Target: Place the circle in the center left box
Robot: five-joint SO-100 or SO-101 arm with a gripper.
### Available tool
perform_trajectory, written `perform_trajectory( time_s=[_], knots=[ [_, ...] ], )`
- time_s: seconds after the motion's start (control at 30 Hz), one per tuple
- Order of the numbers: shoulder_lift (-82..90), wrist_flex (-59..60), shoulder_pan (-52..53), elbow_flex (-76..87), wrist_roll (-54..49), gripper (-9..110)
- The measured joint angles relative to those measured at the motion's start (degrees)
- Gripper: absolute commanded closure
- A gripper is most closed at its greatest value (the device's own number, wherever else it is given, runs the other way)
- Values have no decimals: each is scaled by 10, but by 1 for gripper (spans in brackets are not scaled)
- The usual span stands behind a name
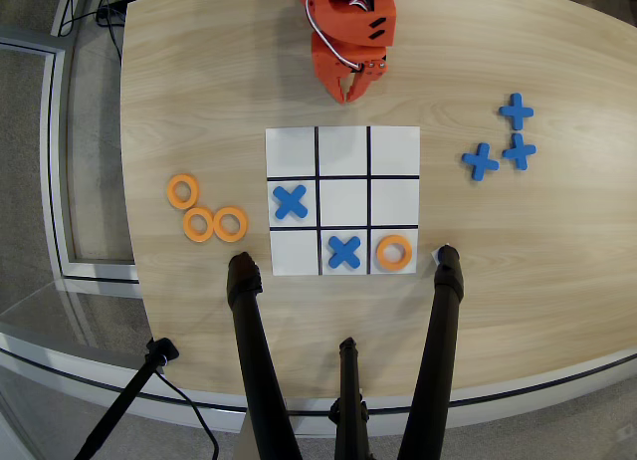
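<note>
In the overhead view, three loose orange circles lie on the wooden table left of the grid: one [183,190] furthest left, and two side by side [198,224] [230,223]. Another orange circle [394,252] sits in the bottom-right cell. The center left box [394,202] is the middle-row cell at the view's right end, and it is empty white. Blue crosses fill the middle-row left cell [290,201] and the bottom middle cell [344,251]. My orange gripper [350,90] hangs folded above the grid's top edge. It looks shut and holds nothing.
Three spare blue crosses [517,110] [480,161] [519,151] lie right of the grid. Black tripod legs [249,321] [445,301] rise over the near table edge, just below the grid's bottom corners. The table edge curves down the left side.
</note>
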Motion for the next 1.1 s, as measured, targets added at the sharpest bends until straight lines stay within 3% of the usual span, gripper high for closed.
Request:
perform_trajectory(
  time_s=[0.5,1.1],
  knots=[
    [-84,-27,1,-33,4,99],
    [-505,-286,127,-284,-4,81]
  ],
)
